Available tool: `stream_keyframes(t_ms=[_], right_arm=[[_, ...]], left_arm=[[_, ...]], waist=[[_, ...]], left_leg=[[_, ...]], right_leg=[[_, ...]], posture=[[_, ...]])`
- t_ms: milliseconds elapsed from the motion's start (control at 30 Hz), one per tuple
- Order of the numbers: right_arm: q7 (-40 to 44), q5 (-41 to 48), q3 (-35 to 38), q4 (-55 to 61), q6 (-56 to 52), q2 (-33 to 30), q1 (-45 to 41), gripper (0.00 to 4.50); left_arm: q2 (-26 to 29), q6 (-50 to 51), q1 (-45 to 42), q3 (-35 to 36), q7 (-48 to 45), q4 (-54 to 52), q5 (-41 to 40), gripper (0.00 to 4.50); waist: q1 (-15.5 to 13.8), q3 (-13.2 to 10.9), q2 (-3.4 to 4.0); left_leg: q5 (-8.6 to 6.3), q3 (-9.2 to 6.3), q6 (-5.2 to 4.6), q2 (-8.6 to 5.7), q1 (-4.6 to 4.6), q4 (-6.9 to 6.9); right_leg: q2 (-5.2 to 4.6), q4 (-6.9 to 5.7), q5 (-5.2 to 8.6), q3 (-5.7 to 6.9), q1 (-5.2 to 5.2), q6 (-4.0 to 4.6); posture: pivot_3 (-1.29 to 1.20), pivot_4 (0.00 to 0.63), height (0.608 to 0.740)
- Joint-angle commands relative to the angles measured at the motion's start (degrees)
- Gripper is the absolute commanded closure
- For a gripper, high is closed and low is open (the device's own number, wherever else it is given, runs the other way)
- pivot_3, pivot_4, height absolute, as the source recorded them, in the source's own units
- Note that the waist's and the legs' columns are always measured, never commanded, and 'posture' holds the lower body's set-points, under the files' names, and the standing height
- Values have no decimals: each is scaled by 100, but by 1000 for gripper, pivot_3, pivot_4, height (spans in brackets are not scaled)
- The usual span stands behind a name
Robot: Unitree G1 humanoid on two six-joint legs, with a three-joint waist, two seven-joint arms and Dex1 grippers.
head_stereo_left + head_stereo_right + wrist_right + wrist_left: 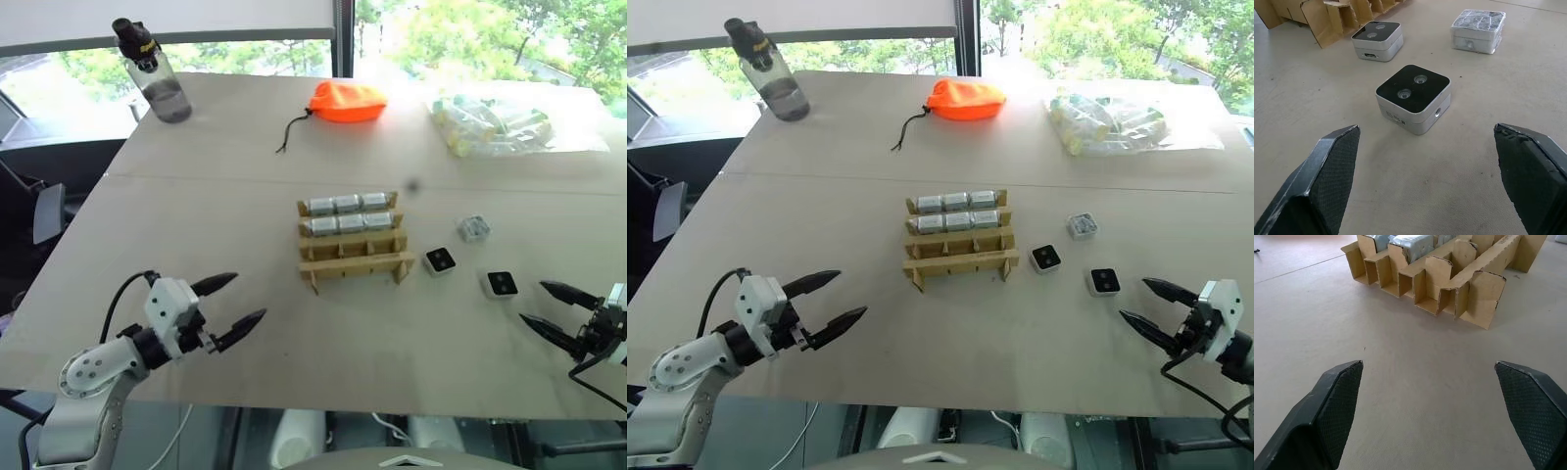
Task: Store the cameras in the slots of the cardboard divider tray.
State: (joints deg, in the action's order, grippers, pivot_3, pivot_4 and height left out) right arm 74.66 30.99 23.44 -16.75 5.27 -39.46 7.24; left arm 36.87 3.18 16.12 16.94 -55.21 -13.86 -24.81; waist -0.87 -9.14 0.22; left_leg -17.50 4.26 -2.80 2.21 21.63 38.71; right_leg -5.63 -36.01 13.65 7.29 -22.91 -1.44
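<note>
The cardboard divider tray (358,265) stands mid-table. Its two far rows each hold three silver-grey cameras (348,205), and the near row stands bare. Right of the tray lie three loose cameras: two with dark lens faces up (441,260) (501,284) and one silver-grey (473,229) farther back. My right gripper (532,301) hangs open just right of the nearest loose camera (1413,98), pointing at it without touching. My left gripper (245,299) is open and holds nothing, low over the table well left of the tray (1469,289).
At the far side of the table are a water bottle (157,73) on the left, an orange pouch (347,101) with a black cord in the middle, and a clear bag of yellowish-green items (500,122) on the right. The table's near edge runs just under both grippers.
</note>
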Motion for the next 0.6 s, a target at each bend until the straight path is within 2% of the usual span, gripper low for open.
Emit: stream_keyframes(t_ms=[33,367,600], right_arm=[[-138,59,171,199,89,2,43,174],[-506,-41,144,206,192,34,14,174],[-896,-12,34,550,-144,190,151,174]], left_arm=[[45,-99,-52,84,-56,80,-52,44],[19,-16,-111,113,-114,156,-158,44],[39,-16,-124,126,-140,148,-178,44]], waist=[[0,0,0],[3,0,0],[0,1,0]], left_leg=[[0,0,0,0,0,0],[-1,0,-1,3,0,40],[-1,0,-1,4,-1,50]], right_leg=[[0,0,0,0,0,0],[3,-37,0,-6,-1,0],[1,-61,1,-16,-9,1]], posture=[[0,150,726],[0,150,726],[0,150,726]])
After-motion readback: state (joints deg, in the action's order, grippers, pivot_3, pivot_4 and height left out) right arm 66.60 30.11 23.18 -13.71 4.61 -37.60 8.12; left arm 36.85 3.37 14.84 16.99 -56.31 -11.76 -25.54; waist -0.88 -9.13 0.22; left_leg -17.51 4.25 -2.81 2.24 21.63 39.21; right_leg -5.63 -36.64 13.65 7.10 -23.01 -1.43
